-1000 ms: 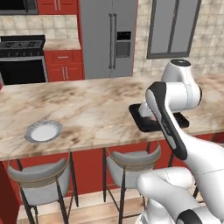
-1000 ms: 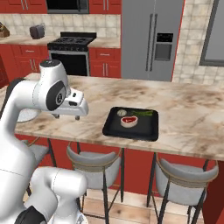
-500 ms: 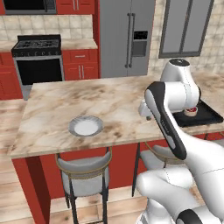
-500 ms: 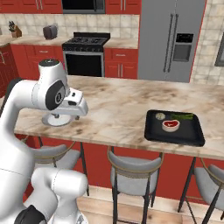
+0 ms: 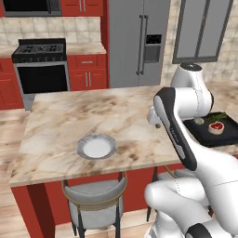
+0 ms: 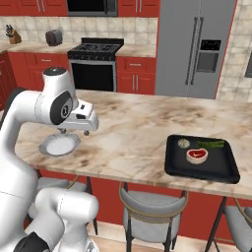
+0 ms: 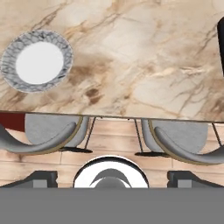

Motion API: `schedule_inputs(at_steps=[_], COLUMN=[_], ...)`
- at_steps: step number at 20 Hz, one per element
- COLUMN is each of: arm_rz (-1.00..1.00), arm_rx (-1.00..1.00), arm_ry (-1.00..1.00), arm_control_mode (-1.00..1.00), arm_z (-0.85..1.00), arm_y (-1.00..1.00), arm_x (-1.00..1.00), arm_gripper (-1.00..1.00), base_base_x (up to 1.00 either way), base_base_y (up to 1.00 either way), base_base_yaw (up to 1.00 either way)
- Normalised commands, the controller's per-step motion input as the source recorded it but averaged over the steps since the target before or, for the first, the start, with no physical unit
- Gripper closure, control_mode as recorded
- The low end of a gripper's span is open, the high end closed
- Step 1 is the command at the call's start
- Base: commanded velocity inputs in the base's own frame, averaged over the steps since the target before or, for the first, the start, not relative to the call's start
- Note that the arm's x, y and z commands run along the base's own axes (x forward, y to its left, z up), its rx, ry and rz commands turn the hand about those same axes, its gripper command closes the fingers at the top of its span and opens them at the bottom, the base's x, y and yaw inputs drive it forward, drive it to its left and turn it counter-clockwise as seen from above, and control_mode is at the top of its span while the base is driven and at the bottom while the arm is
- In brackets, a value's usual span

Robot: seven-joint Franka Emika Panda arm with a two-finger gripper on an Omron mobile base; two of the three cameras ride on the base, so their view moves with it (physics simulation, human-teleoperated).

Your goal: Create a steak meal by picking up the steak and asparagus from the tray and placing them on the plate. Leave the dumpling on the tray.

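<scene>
On the marble counter [image 6: 133, 133] sits the tray [image 6: 202, 170], steak [image 6: 197, 155], asparagus [image 6: 211, 144] and dumpling [image 6: 183, 143] all aboard, well apart from the bare plate [image 5: 96, 147]. Gripper [image 6: 69, 132] hovers near the plate (jaw gap: can't tell).

Beige-brown marbled stone island counter [image 5: 69, 121] ran across kitchen on red base. Grey cushioned bar stools [image 6: 150, 209] stood tucked under counter's near edge. Tall stainless-steel double-door refrigerator [image 5: 137, 42] stood at back wall. Black gas range [image 6: 93, 61] sat between red cabinets [image 5: 88, 74]. Silver toaster [image 6: 53, 37] and knife block [image 6: 14, 35] rested on back counter's left end.
</scene>
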Motion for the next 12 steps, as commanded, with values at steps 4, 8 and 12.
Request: schedule_inputs(at_steps=[4, 8, 12], arm_rz=[0.00, 0.00, -0.02], arm_rx=[0.00, 0.00, 0.00], arm_ry=[0.00, 0.00, 0.00], arm_control_mode=[1.00, 1.00, -1.00], arm_z=[0.00, 0.00, -0.06], arm_y=[0.00, 0.00, -0.25], arm_x=[0.00, 0.00, 0.00], arm_gripper=[-1.00, -1.00, -1.00], base_base_x=[0.69, 0.31, 0.00], base_base_y=[0.00, -0.06, 0.00], base_base_yaw=[0.00, 0.00, 0.00])
